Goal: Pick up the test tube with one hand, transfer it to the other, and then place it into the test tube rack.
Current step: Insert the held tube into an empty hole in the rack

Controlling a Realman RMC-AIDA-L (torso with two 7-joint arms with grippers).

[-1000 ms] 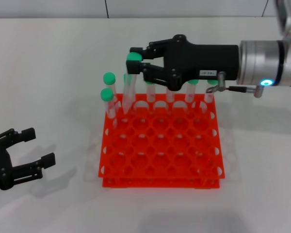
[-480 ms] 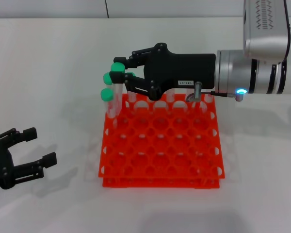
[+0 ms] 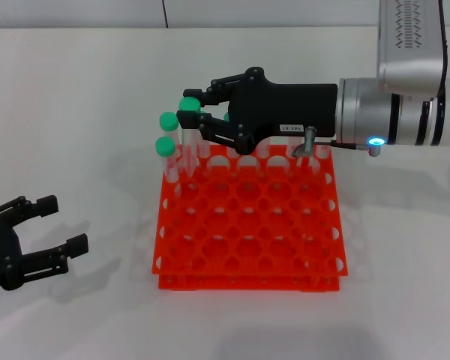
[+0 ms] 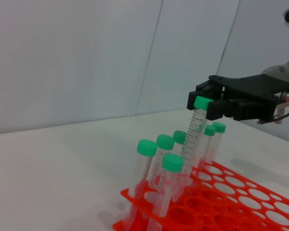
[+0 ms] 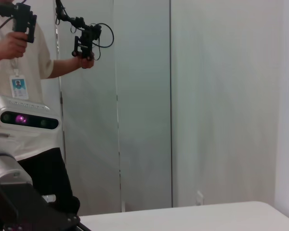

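Note:
My right gripper [image 3: 191, 111] reaches in from the right over the back left corner of the orange-red test tube rack [image 3: 247, 225]. It is shut on a clear test tube [image 3: 188, 104] just below its green cap. The tube hangs slightly tilted with its lower end down among the rack's back holes. In the left wrist view the same gripper [image 4: 205, 103] holds the tube [image 4: 192, 137] above the rack [image 4: 231, 192]. My left gripper [image 3: 64, 223] hovers open and empty above the table at the front left, apart from the rack.
Several other green-capped tubes [image 3: 169, 121] stand in the rack's back row and left corner, close around the held tube; they also show in the left wrist view [image 4: 146, 147]. The rack's front rows are empty holes. The right wrist view shows a person [image 5: 19, 53] holding controllers.
My right gripper has carried the tube leftward and down toward the rack's back left corner, then shifted slightly right. The left gripper has not moved.

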